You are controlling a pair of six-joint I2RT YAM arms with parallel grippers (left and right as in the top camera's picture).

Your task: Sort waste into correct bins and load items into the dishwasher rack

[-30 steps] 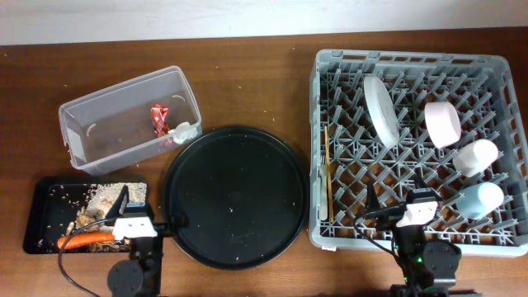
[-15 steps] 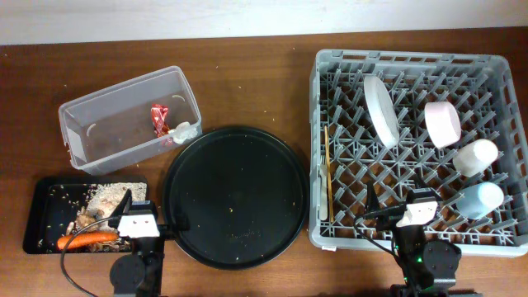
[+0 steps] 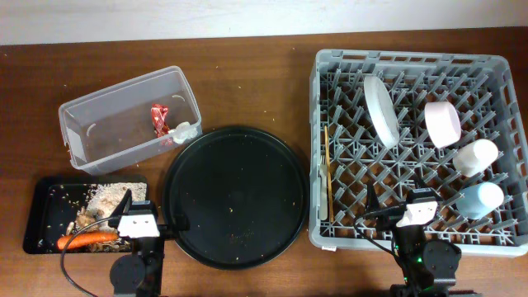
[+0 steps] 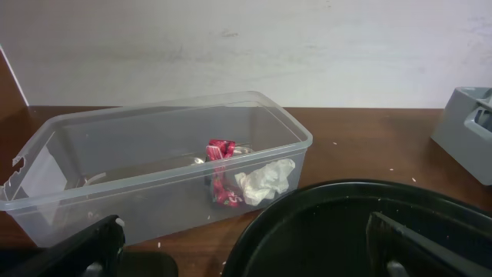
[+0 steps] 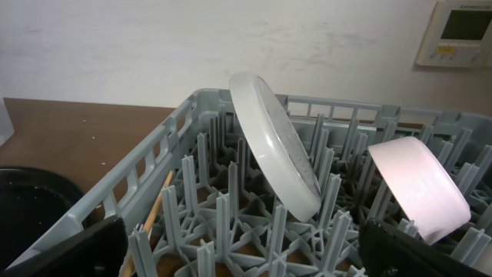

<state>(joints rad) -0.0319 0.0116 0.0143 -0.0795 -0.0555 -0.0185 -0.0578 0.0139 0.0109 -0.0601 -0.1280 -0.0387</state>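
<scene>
The clear tub (image 3: 82, 124) (image 4: 46, 192) holds a red wrapper (image 3: 158, 118) (image 4: 221, 173) and crumpled white paper (image 3: 186, 130) (image 4: 265, 181). Beige scraps (image 3: 103, 191) and an orange carrot (image 3: 87, 240) lie in the shallow black tray (image 3: 37, 216). In the grey rack (image 3: 412, 59) (image 5: 154, 154) stand a white plate (image 3: 381, 111) (image 5: 273, 150), a pink bowl (image 3: 442, 124) (image 5: 419, 185), a white cup (image 3: 477, 156), a blue cup (image 3: 481, 199) and a wooden stick (image 3: 327, 173) (image 5: 150, 219). My left gripper (image 3: 150, 210) (image 4: 242, 242) is open and empty between the black tray and the round tray. My right gripper (image 3: 396, 196) (image 5: 246, 246) is open and empty over the rack's near edge.
A big round black tray (image 3: 235, 196) (image 4: 346, 223) with a few crumbs fills the middle of the wooden table. A corner of the rack (image 4: 465, 127) shows at the right of the left wrist view. A wall runs behind the table.
The left gripper has lowered slightly and stopped. The right arm and all objects stay where they were.
</scene>
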